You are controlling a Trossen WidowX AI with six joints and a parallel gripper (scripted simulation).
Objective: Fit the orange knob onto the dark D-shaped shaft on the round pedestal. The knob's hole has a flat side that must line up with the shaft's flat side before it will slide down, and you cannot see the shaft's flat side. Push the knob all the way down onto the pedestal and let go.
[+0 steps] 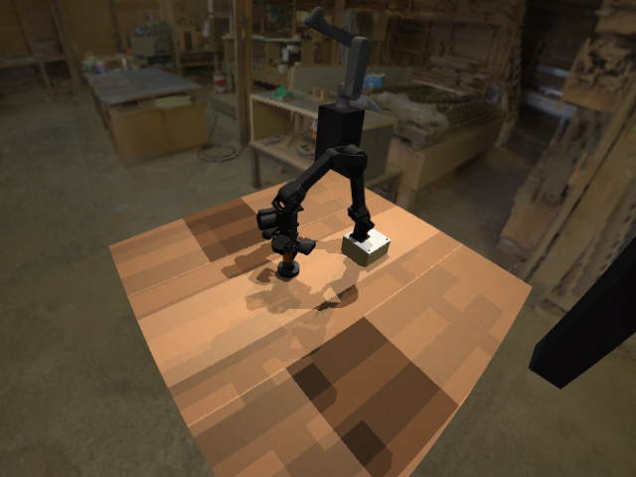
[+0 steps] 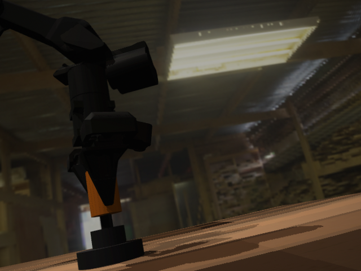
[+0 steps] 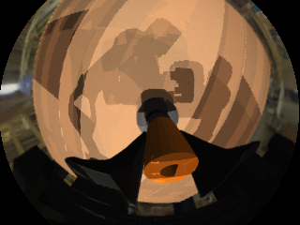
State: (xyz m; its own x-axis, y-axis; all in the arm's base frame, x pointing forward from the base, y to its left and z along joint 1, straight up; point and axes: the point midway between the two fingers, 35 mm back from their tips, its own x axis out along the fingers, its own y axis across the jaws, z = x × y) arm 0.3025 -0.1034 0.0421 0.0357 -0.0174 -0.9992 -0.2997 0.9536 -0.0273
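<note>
This is looking like a woodworking shop. Stacked boards and rough timber (image 1: 441,43) are filling the back wall, and a large workbench (image 1: 141,84) is standing on the bare, stained floor (image 1: 67,328). An open wooden shelf unit (image 1: 323,107) is holding small odds and ends, while a coil of cable or hose (image 1: 218,152) is lying nearby. Overhead, a bright light fixture (image 2: 233,51) is hanging beneath corrugated roofing (image 2: 140,17) and wooden beams (image 2: 227,118).
</note>
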